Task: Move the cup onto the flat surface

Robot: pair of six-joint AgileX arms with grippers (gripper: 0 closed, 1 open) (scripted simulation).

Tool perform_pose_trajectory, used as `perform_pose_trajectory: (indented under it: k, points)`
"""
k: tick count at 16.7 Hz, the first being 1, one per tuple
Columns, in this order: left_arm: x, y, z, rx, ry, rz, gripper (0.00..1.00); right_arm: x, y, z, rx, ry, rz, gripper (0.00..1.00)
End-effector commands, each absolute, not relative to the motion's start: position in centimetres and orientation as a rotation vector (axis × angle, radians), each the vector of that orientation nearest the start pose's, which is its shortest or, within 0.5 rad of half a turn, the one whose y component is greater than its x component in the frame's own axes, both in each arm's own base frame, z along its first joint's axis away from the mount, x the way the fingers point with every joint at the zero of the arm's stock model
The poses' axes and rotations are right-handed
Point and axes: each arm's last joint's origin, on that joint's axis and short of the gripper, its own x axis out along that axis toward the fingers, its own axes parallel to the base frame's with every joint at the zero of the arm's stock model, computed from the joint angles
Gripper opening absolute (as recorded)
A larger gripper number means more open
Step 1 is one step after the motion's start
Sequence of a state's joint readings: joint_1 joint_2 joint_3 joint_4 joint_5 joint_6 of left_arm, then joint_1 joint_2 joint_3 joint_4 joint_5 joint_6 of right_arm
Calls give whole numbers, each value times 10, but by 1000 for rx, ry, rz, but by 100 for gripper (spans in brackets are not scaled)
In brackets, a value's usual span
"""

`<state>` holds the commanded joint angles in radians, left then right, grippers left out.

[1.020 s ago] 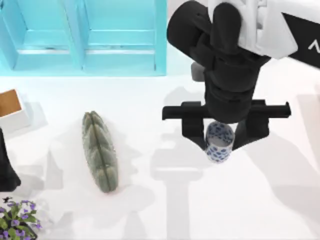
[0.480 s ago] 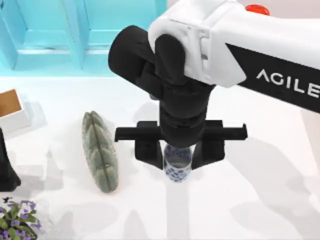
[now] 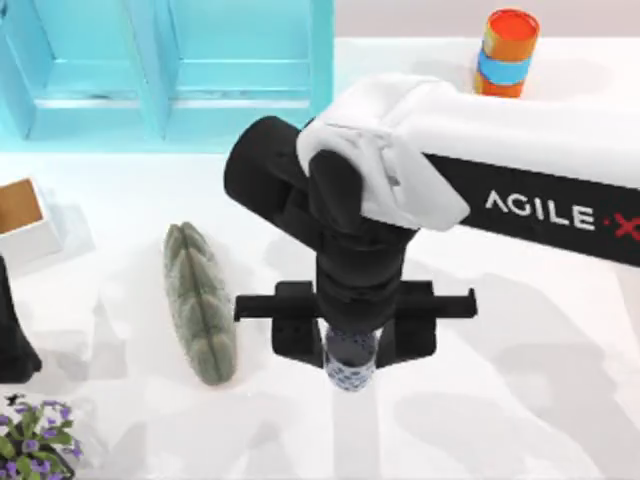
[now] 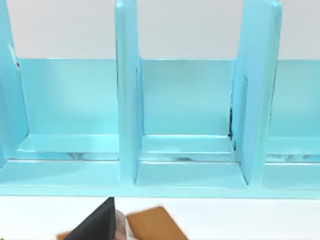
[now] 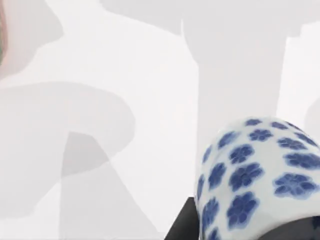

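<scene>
The right gripper (image 3: pixel 351 352) grips the cup (image 3: pixel 350 372) — white, blue-flowered — above the table (image 3: pixel 520 400), nearer its front edge.

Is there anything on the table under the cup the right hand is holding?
Nothing visible: the right hand grips the cup over bare white table; the green cushion lies off to the left.

White cup (image 3: pixel 351 368) with blue flower print; upright, dark inside; near the table's middle front.
</scene>
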<state>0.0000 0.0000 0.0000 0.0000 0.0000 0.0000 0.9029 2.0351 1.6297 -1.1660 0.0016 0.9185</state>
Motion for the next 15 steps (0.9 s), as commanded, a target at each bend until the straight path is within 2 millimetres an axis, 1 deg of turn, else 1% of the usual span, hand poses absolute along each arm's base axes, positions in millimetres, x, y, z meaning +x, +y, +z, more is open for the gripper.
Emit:
perform_pose_trajectory:
  k: [2,6,15]
  points:
    - [106,-1,160,0,0,0,100,240,310,185,5,1574,-10,0]
    - [106,-1,160,0,0,0,100,240,310,185,5,1574,-11,0]
    - [106,-1,160,0,0,0,100,240,310,185,5,1574,-11,68]
